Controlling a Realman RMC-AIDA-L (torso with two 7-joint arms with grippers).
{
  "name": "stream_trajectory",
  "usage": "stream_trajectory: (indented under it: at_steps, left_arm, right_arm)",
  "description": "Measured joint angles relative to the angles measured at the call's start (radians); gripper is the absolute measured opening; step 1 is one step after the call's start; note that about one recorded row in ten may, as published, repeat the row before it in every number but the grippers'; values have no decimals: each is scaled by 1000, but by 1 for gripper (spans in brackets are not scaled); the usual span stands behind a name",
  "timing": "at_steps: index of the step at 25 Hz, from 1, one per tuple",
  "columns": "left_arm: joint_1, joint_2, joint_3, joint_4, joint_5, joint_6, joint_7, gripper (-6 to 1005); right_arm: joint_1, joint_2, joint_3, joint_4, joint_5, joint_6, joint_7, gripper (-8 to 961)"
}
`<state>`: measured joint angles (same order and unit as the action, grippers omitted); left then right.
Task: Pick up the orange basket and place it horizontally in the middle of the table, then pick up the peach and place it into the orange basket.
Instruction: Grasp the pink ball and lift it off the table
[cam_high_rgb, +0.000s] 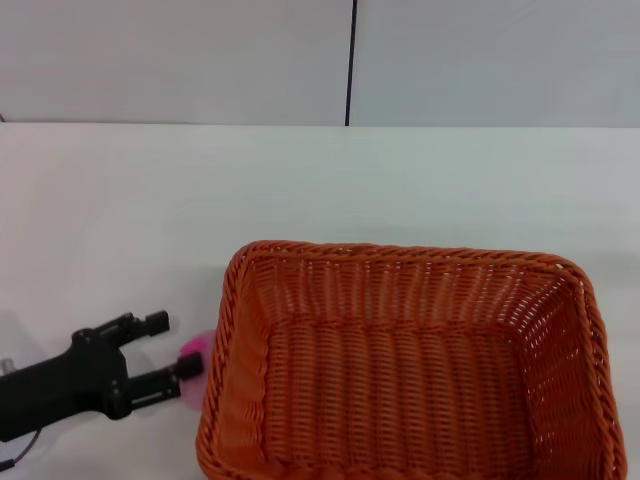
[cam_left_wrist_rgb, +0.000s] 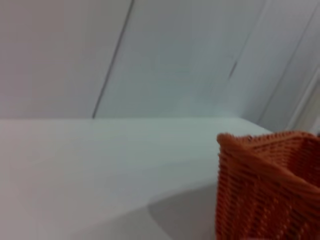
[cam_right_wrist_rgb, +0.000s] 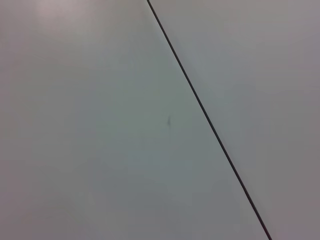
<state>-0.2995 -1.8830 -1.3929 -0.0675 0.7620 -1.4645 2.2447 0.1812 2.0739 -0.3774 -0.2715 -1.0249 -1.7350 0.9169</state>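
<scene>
The orange basket (cam_high_rgb: 398, 252) lies lengthwise across the near middle of the table (cam_high_rgb: 300, 180), its inside bare. One corner of the orange basket (cam_left_wrist_rgb: 265, 185) also shows in the left wrist view. The peach (cam_high_rgb: 194, 350) sits on the table against the basket's left wall, only its pink side visible. My left gripper (cam_high_rgb: 172, 347) reaches in from the lower left and is open. Its fingertips stand at the peach's left side, the nearer one overlapping the fruit. My right gripper is out of view.
A grey-white wall with a dark vertical seam (cam_high_rgb: 351, 60) rises behind the table. White tabletop stretches behind and to the left of the basket. The right wrist view shows only wall and seam (cam_right_wrist_rgb: 210, 125).
</scene>
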Motion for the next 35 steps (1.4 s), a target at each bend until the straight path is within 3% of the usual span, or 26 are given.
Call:
stream_trajectory:
  at_steps: [19, 29, 33, 35]
  left_arm:
    - [-30, -7, -11, -11, 95, 46, -26, 722]
    - [-19, 1, -49, -23, 93, 18, -19, 364]
    - [0, 11, -141, -25, 92, -49, -16, 180]
    - [22, 15, -238, -38, 92, -90, -15, 140]
  right_arm:
    - [5, 0, 12, 4, 0, -3, -2, 474]
    - [8, 0, 12, 5, 0, -3, -2, 474]
    - [13, 0, 12, 6, 0, -3, -2, 474]
    - [15, 0, 12, 8, 0, -3, -1, 473]
